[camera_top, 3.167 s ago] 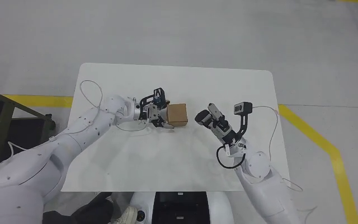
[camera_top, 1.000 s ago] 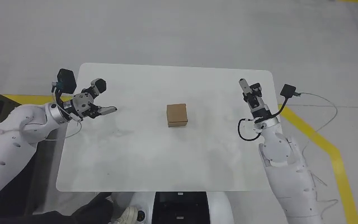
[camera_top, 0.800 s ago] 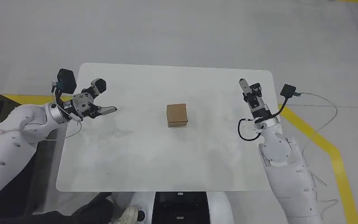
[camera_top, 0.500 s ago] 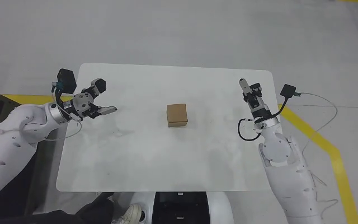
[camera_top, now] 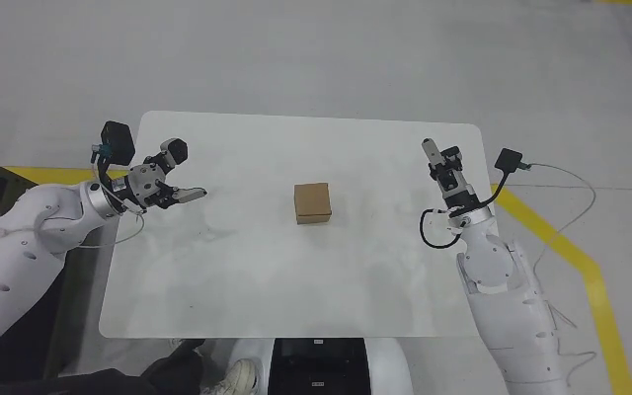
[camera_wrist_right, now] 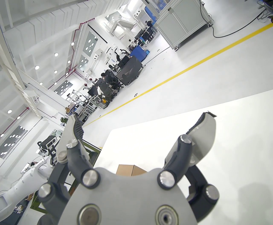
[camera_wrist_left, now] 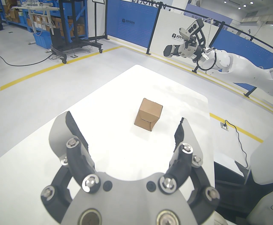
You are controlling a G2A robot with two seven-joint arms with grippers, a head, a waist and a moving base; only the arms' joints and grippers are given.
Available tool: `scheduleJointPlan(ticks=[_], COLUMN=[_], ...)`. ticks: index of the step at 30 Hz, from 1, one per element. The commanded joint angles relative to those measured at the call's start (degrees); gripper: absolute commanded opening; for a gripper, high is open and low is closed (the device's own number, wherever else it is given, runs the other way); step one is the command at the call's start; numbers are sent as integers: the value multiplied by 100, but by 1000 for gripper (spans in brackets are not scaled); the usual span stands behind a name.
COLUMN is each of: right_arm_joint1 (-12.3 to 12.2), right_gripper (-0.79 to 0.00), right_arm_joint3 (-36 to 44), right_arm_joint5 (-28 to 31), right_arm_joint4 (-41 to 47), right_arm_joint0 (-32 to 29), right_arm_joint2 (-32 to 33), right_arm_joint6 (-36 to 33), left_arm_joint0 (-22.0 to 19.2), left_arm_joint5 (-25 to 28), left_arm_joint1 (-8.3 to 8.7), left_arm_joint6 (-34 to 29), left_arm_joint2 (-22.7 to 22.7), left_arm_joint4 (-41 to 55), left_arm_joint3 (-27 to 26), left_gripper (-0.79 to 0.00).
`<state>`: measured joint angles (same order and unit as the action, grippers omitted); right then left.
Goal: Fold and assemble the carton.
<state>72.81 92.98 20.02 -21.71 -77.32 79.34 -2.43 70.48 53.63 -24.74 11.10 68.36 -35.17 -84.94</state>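
Carton [camera_top: 312, 202] sat near the middle of the desk [camera_top: 296, 286], folded up into a little brown box, on its own with neither arm touching it. Left gripper [camera_top: 188, 195] hung over the desk's left side, pointed across at the carton, fingers spread wide with nothing in them. Right gripper [camera_top: 439, 153] was out by the right edge, well apart from the carton, aimed toward the far side of the desk. Its fingers were spread wide too and held nothing. In the left wrist view it looked lifted clear of the desk surface.

Writing-wise, the carton's visible faces were plain brown cardboard, and the blue and white wall panels [camera_wrist_left: 136, 12] behind the desk carried some lettering.
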Motion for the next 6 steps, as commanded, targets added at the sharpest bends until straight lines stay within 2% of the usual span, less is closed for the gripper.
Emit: scheduleJointPlan(ticks=[1, 6], right_arm_joint1=[0, 0], right_gripper=[-1, -1], right_arm_joint3=[0, 0], right_arm_joint5=[0, 0], right_arm_joint4=[0, 0], right_arm_joint0=[0, 0], right_arm_joint2=[0, 0], right_arm_joint6=[0, 0], left_arm_joint0=[0, 0], left_arm_joint5=[0, 0], left_arm_joint1=[0, 0], left_arm_joint6=[0, 0], left_arm_joint2=[0, 0], left_arm_joint4=[0, 0], left_arm_joint3=[0, 0], left_gripper=[-1, -1])
